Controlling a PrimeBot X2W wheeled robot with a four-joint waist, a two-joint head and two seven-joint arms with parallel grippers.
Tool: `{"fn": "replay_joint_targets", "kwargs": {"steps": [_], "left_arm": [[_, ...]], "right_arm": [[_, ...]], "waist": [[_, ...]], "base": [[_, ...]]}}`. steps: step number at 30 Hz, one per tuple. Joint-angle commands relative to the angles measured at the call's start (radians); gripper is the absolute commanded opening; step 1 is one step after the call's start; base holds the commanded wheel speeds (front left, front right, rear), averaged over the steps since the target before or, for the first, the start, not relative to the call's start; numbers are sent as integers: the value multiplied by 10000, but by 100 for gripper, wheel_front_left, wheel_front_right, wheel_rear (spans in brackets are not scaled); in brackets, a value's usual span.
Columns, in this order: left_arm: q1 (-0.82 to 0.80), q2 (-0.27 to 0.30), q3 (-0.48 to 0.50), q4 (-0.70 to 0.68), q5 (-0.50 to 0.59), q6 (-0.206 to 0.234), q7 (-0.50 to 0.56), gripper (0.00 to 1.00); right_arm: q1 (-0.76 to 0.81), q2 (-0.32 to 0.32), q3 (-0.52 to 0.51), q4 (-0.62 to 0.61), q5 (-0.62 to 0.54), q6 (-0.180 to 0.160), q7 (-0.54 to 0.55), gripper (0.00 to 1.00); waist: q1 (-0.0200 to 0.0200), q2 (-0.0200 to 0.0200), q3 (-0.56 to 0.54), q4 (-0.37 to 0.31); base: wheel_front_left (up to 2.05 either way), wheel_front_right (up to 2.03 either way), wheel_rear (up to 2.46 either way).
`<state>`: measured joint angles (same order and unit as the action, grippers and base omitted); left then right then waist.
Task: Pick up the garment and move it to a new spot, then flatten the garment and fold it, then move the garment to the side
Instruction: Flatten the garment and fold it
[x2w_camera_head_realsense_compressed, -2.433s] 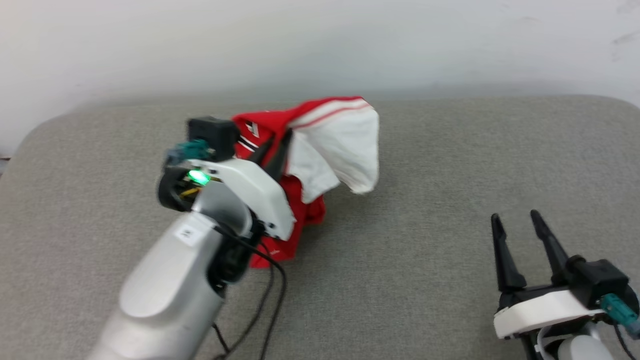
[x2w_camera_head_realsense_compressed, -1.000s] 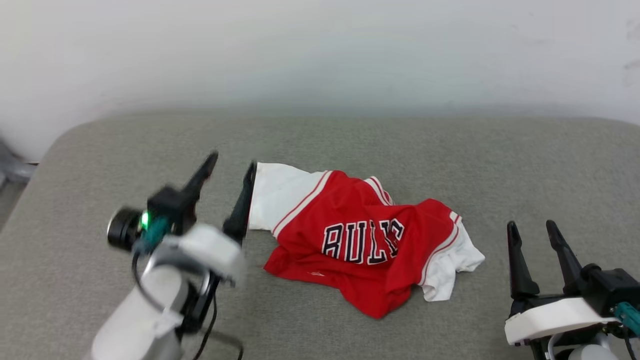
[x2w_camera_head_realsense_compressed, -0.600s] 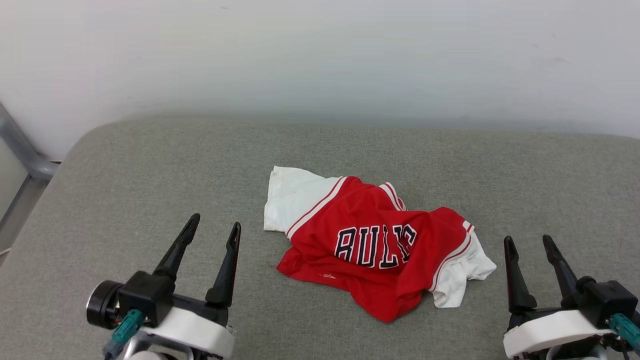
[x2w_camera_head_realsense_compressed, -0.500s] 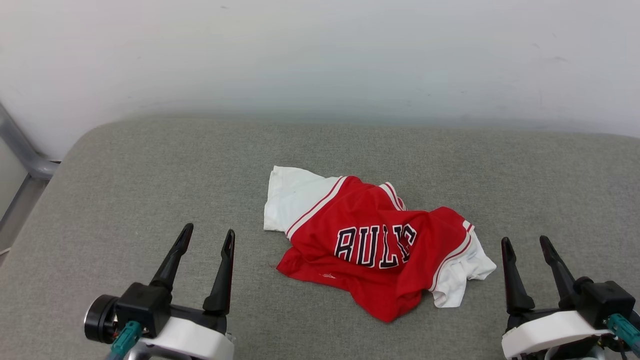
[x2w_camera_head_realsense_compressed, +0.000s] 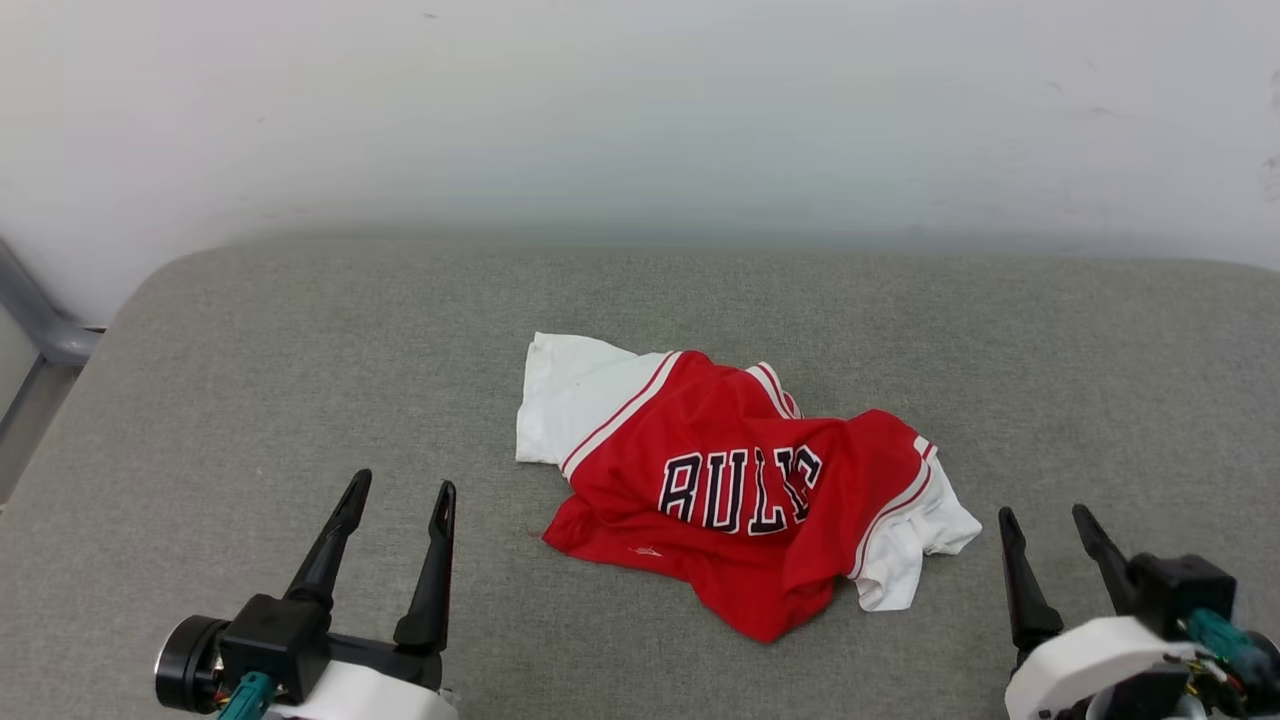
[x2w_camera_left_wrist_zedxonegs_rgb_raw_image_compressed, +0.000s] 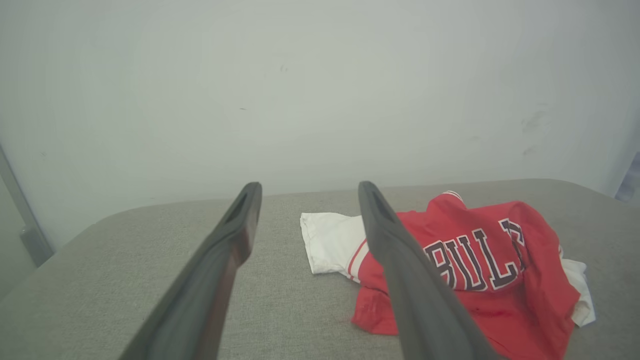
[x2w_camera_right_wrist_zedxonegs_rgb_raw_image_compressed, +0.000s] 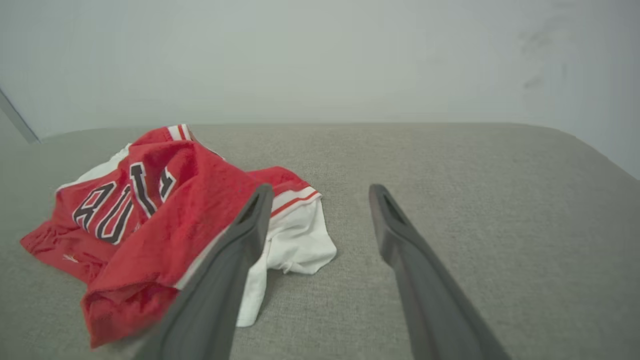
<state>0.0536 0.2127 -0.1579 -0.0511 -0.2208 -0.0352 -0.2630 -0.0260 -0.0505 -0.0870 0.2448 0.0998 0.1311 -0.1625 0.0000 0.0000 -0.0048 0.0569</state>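
One crumpled garment (x2w_camera_head_realsense_compressed: 740, 490) lay in the middle of the grey worktop (x2w_camera_head_realsense_compressed: 250, 380), red chest up, its navy lettering creased at the last letters. A white sleeve spread flat on the robot's left, and the other was bunched on its right. From the head view, left claw (x2w_camera_head_realsense_compressed: 404, 481) and right claw (x2w_camera_head_realsense_compressed: 1043, 512) sat clear of the cloth, fingers parted, holding nothing. The left wrist view took in the flat sleeve; the right wrist view caught the bunched one under a raised red fold.
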Motion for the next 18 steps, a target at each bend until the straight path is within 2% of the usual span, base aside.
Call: {"fn": "replay_joint_targets", "kwargs": {"steps": [1, 5, 13, 18], "left_arm": [[76, -47, 31, 20, 91, -46, -26, 100], [23, -281, 114, 131, 247, -250, -26, 100], [-289, -589, 227, 301, 576, -542, -26, 100], [-518, -778, 244, 335, 782, -666, -26, 100]], "right_arm": [[-232, 7, -34, 29, -171, -7, 256, 100], [-812, 7, -154, -1, -352, -7, 2076, 100], [-1878, -78, -527, -494, -324, -7, 7572, 100], [-2187, -192, -856, -1033, 59, -7, 10005, 100]], "waist": [[0, 0, 61, 24], [0, 0, 322, 164], [0, 0, 950, 623], [0, 0, 1348, 1002]], "base": [[0, 0, 0], [0, 0, 0], [0, 0, 0], [0, 0, 0]]}}
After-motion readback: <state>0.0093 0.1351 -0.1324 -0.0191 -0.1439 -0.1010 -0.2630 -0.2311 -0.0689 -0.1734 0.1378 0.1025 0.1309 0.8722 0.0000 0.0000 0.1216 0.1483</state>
